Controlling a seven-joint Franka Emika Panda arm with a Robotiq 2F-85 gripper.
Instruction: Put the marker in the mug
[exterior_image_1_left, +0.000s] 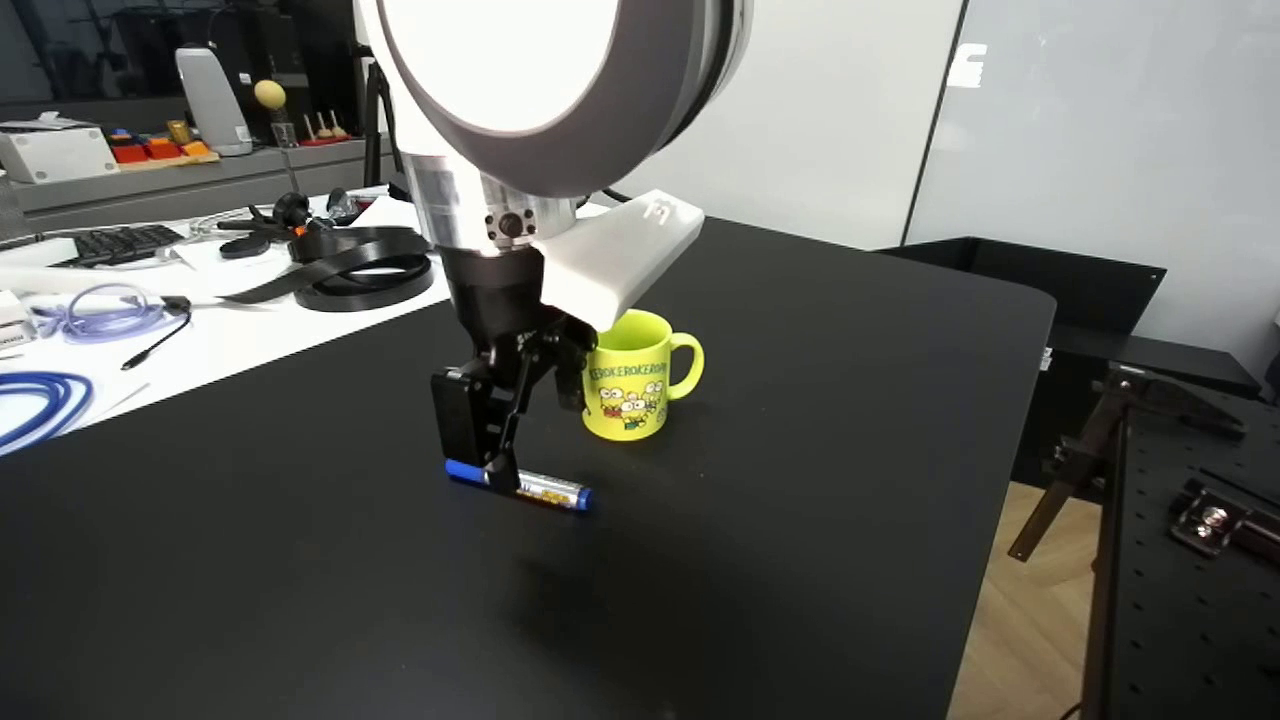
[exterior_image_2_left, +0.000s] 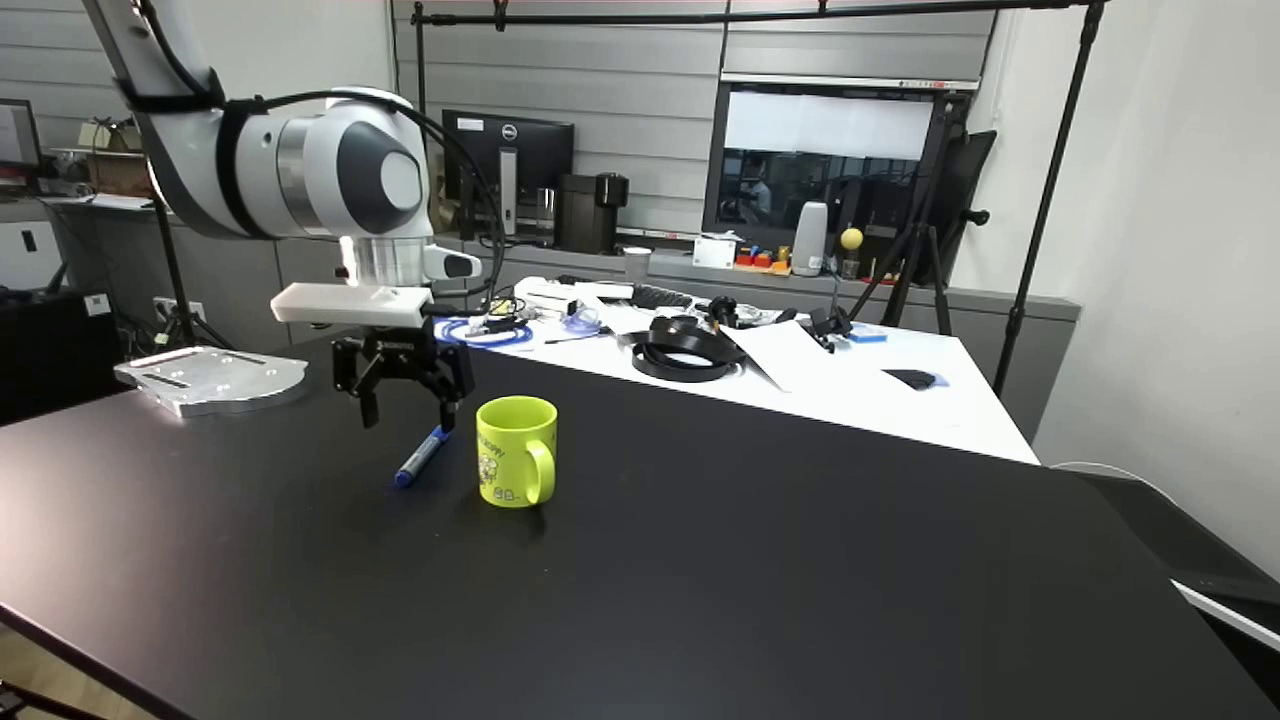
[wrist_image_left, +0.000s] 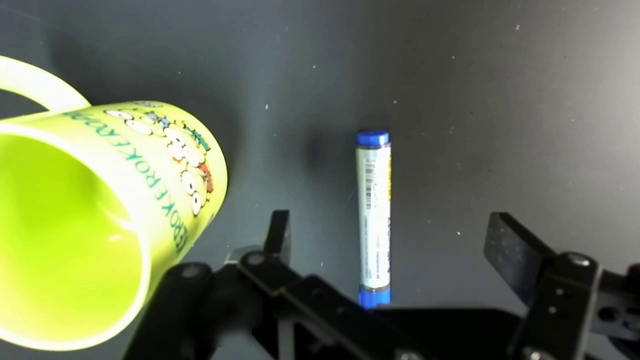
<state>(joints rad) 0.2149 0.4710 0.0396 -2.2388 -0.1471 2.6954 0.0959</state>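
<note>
The mug (exterior_image_2_left: 508, 455) stands upright on the tabletop (exterior_image_2_left: 750, 590), handle directed away from the marker (wrist_image_left: 374, 215). The marker — pale barrel, blue ends — lies flat on the tabletop beside the mug, apart from it. The tool (exterior_image_2_left: 409, 414) is located over the marker, next to the mug; its fingers (wrist_image_left: 515, 255) are spread apart, one on the mug side of the marker, one on the far side. A silvery plate (exterior_image_2_left: 215, 380) lies well apart from the mug.
</note>
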